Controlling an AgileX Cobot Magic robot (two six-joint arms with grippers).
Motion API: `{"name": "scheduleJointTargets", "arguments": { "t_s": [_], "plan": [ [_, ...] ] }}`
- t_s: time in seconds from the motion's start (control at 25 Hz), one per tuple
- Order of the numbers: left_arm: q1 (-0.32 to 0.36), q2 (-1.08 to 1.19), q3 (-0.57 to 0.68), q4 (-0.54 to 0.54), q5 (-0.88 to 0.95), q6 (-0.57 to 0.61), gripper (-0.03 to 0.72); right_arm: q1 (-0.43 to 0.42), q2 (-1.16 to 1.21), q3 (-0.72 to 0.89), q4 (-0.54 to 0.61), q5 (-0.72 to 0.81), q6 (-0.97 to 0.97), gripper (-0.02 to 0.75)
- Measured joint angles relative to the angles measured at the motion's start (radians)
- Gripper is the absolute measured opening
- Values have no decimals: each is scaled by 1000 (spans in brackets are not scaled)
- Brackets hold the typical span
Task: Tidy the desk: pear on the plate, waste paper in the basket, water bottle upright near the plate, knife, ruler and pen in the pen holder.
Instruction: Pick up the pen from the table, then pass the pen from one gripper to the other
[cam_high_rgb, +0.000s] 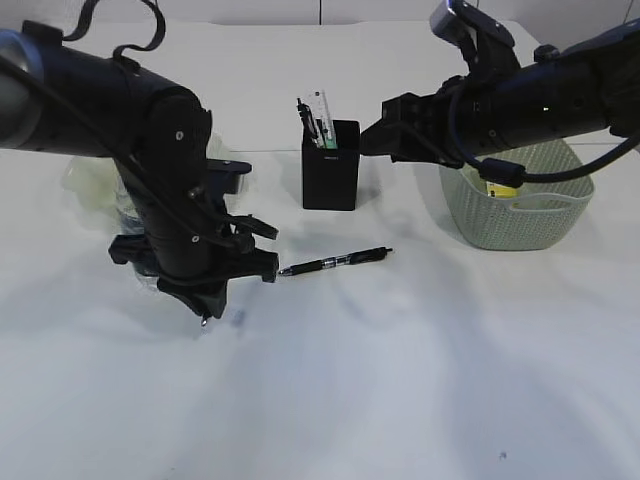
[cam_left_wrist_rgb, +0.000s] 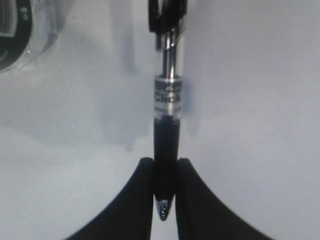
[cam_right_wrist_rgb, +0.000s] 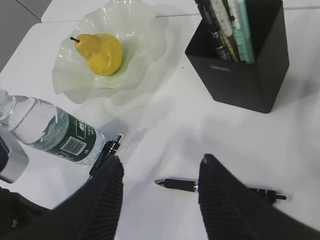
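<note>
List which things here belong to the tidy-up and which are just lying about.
Belonging to the job:
- pen, tip pinched by the left gripper
- another pen, loose on the table
- pen holder, ruler inside
- pear on the plate
- bottle
- basket, yellow wrapper inside

Just lying about:
- nothing else visible

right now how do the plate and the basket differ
The plate is a shallow, translucent, wavy-rimmed dish; the basket is a deep tub with perforated woven-look sides. The plate holds the pear; the basket shows something yellow inside. Both are pale green and stand on the desk.
</note>
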Motion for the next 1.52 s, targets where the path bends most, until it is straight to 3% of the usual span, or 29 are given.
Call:
{"name": "scheduleJointTargets", "arguments": {
  "t_s": [0.36,1.52],
  "plan": [
    [-42,-84,0,54,-30,0,58,0,-25,0,0,-33,2,368],
    [-237,-230,4,53,-177,0,58,0,-98,2,0,-134,145,368]
  ]
}}
